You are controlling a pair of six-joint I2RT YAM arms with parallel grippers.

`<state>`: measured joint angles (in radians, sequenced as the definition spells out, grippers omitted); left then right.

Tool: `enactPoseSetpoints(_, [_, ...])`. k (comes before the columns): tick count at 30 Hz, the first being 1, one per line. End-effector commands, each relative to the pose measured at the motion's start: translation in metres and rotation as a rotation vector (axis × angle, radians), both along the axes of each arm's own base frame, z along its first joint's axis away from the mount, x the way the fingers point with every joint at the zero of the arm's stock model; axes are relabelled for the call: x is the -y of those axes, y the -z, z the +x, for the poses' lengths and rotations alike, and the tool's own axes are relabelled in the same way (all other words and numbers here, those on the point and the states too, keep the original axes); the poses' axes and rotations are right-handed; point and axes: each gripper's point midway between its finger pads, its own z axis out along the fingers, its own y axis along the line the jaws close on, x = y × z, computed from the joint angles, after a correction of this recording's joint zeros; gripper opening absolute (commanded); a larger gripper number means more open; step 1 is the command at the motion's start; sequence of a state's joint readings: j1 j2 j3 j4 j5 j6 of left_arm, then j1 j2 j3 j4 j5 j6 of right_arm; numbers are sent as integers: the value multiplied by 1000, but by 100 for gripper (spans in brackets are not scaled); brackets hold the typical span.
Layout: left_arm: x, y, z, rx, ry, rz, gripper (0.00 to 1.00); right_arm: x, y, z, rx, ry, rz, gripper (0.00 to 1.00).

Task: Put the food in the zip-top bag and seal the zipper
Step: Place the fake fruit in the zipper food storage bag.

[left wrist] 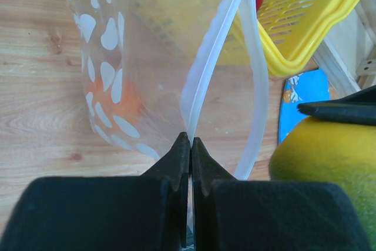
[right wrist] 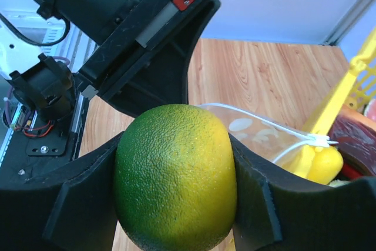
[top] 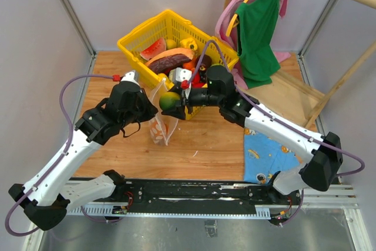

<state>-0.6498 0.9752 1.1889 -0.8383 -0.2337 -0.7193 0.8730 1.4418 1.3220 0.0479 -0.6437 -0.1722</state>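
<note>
1. the left gripper (left wrist: pixel 190 140) has its jaws pressed together on the zipper (left wrist: pixel 207 74), pinching the rim of the bag (left wrist: pixel 111 57) so that the mouth is lifted and gaping.
2. the bag hangs down to the wooden table (top: pixel 205 145), at about 7 o'clock from the yellow basket (top: pixel 134 44). an orange piece (left wrist: pixel 126 103) lies inside it.
3. the right gripper (right wrist: pixel 176 180) pinches a green-and-yellow fruit (right wrist: pixel 176 145) between its jaws, just beside the bag's mouth on its 3 o'clock side.
4. more toy food (top: pixel 170 58) fills the basket.
5. a blue cloth (top: pixel 267 154) lies at 4 o'clock on the table.
</note>
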Motion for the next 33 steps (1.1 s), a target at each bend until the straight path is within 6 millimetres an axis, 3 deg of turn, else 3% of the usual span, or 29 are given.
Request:
enactPoseSetpoints(1, [1, -6, -1, 28, 2, -37, 0, -15, 10, -13, 74, -107, 32, 45])
enactPoseSetpoints(8, [-1, -1, -4, 17, -8, -39, 0, -24, 41, -21, 130, -210, 5, 46])
enactPoseSetpoints(13, [-4, 1, -6, 13, -14, -35, 0, -30, 59, -10, 139, -181, -35, 46])
enactPoseSetpoints(23, [-1, -1, -13, 15, 26, -59, 0, -43, 71, 32, 237, -37, -58, 47])
enactPoseSetpoints(33, [8, 2, -19, 2, 77, -83, 0, -63, 73, 49, 333, 30, -7, 53])
